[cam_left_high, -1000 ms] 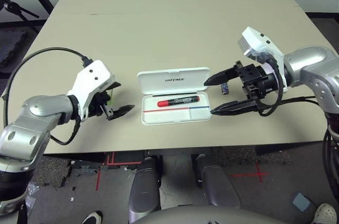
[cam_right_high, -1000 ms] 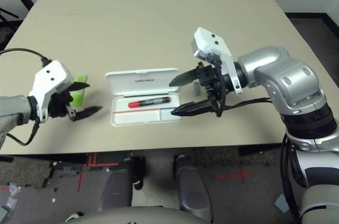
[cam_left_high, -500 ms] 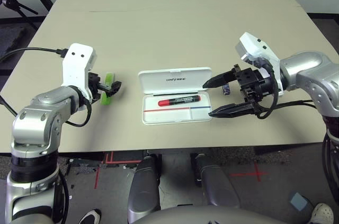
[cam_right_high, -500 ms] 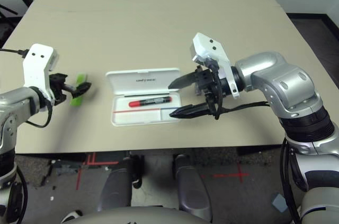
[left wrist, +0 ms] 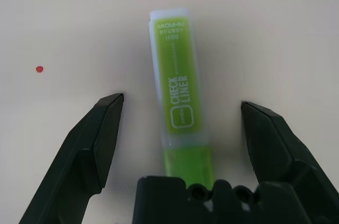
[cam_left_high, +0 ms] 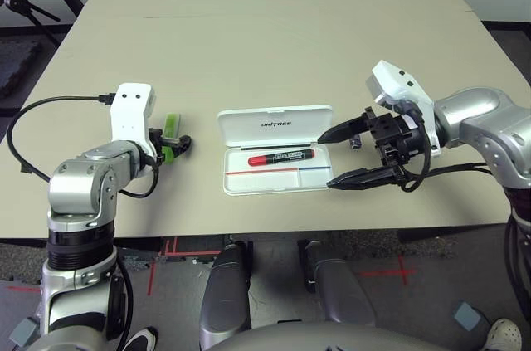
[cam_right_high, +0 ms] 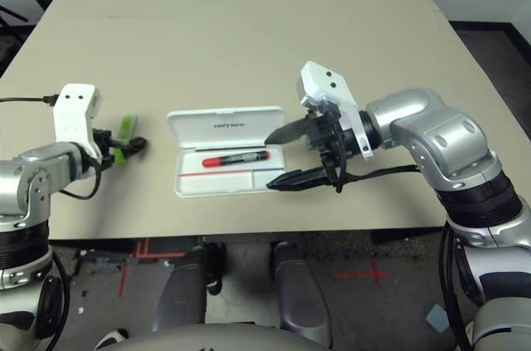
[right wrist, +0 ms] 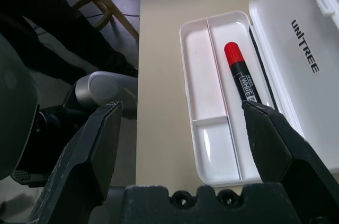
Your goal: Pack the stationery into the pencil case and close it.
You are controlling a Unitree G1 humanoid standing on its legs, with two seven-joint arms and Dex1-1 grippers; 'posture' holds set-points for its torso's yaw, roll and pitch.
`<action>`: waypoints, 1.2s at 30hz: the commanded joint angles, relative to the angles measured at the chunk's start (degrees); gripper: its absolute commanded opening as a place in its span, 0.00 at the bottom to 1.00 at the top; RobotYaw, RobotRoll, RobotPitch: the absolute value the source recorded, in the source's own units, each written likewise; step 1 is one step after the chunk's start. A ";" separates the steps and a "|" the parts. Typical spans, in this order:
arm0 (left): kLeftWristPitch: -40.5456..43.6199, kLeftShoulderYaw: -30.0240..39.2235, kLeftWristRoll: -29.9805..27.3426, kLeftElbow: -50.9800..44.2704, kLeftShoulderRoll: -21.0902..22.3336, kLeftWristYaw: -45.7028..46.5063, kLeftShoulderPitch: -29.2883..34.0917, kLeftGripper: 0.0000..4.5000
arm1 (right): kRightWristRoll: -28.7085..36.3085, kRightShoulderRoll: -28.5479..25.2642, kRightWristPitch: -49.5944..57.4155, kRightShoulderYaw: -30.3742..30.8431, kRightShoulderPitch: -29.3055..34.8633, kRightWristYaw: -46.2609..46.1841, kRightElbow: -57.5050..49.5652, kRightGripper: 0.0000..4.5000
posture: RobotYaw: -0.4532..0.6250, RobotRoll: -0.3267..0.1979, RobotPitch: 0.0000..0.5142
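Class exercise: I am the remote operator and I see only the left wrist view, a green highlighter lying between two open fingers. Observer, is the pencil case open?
Observer: Yes. The pencil case lies open, its lid tilted up and back.
Operator: Is anything packed yet?
Observer: The red marker lies in the long compartment beside the lid.
Operator: Where is the highlighter relative to the case?
Observer: The highlighter lies on the table to the robot's left of the case, apart from it.
Operator: And the other arm?
Observer: The right gripper hovers, fingers open, at the case's right end.
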 commanded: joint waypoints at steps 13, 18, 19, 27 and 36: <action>-12.86 -4.31 -0.72 0.64 10.82 -11.28 9.83 0.24 | -0.71 0.22 -1.10 1.43 0.41 -1.29 -2.14 1.00 | 0.41 0.62 0.39; -24.27 -2.29 -0.96 1.30 17.85 -19.88 16.78 0.24 | -1.04 0.47 -1.78 1.94 0.27 -1.18 -1.63 1.00 | 0.42 0.62 0.39; -28.53 -1.69 -1.14 1.20 19.62 -23.21 18.92 0.24 | -1.17 0.52 -1.98 2.10 0.22 -1.13 -1.47 1.00 | 0.42 0.62 0.39; -45.68 7.18 -7.76 -1.87 26.18 -43.78 31.65 0.24 | -1.80 0.78 -3.12 2.89 -0.14 -0.85 -0.56 1.00 | 0.43 0.62 0.39; -41.74 10.09 -13.41 -12.49 30.07 -48.25 32.84 0.24 | -2.73 0.07 -3.81 3.04 -0.05 -0.43 0.14 1.00 | 0.44 0.62 0.39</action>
